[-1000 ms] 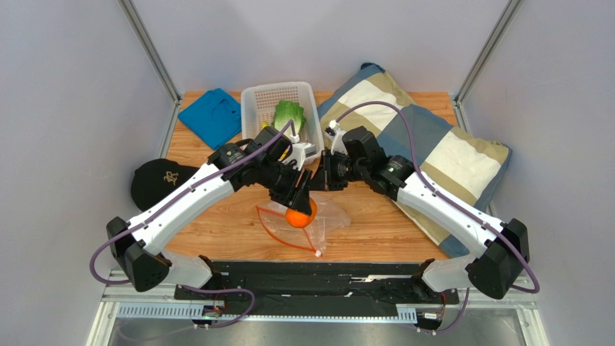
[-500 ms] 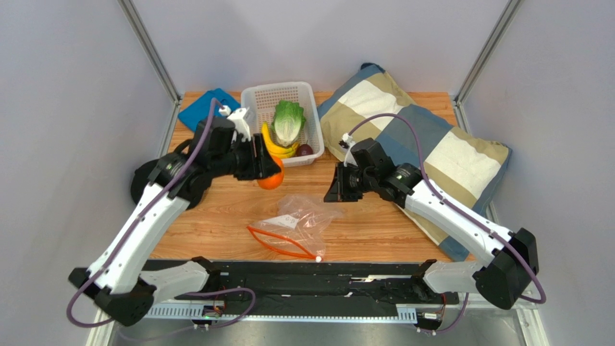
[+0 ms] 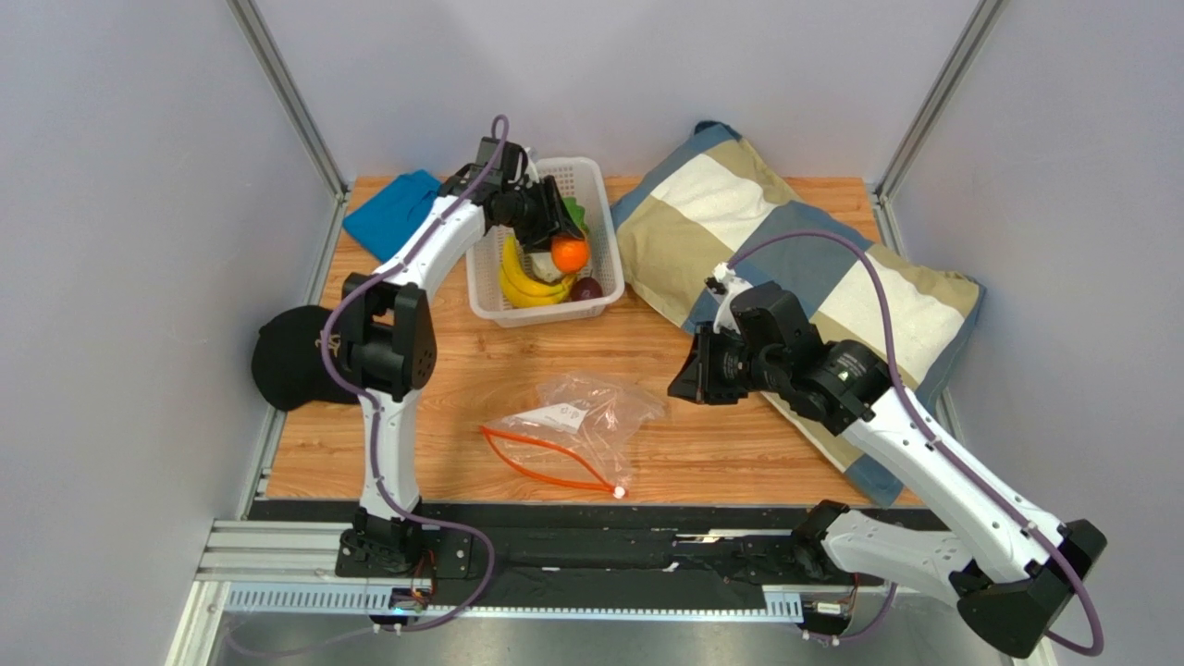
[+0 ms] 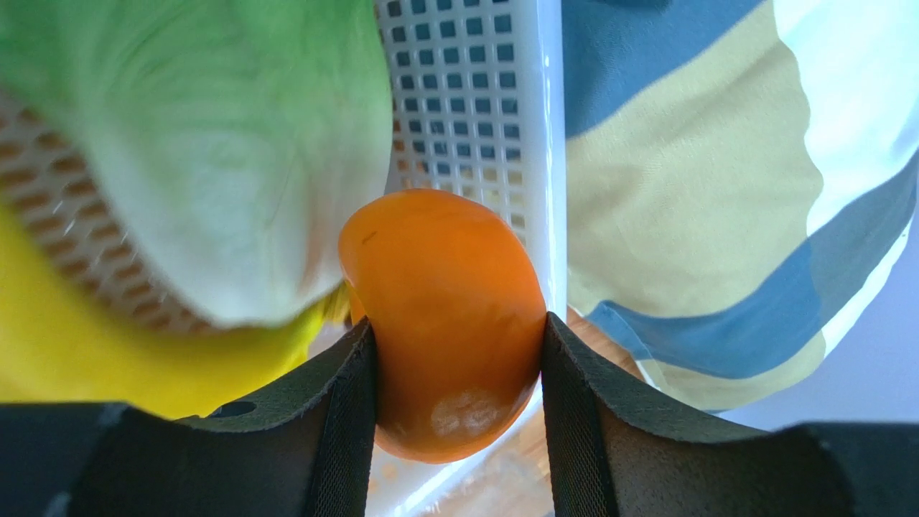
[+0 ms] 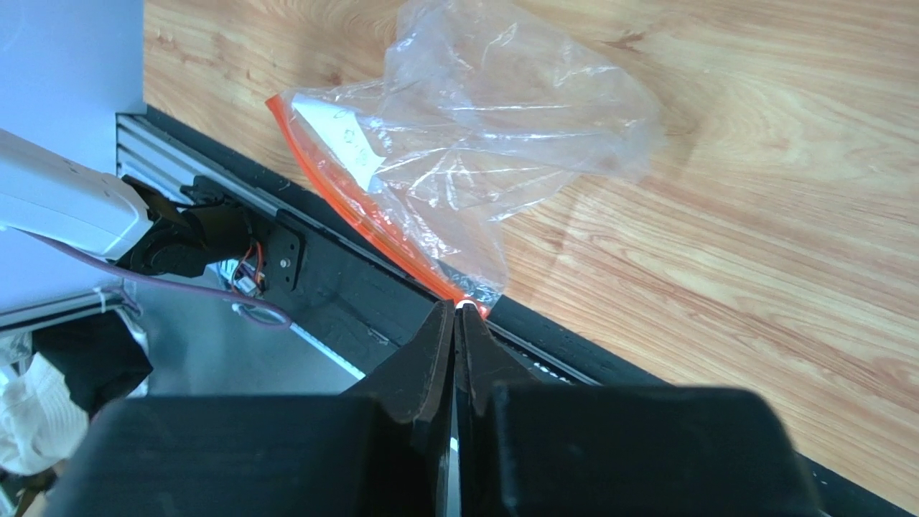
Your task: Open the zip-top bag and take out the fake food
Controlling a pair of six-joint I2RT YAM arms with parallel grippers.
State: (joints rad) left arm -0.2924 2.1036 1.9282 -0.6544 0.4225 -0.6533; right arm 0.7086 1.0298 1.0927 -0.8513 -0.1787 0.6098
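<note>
Left jaws grip the orange (image 4: pixel 448 312) between them, the basket (image 4: pixel 475 97) just beneath. Right jaws are closed on nothing; the slack bag (image 5: pixel 507 129) lies on the desk (image 5: pixel 755 269) ahead of them.

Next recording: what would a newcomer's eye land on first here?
The orange, bright against the white basket at the back, clamped in the left gripper beside the lettuce and bananas. Then the crumpled clear bag, apparently empty, lying on the table near its front edge, with the right gripper shut and apart from it.
</note>
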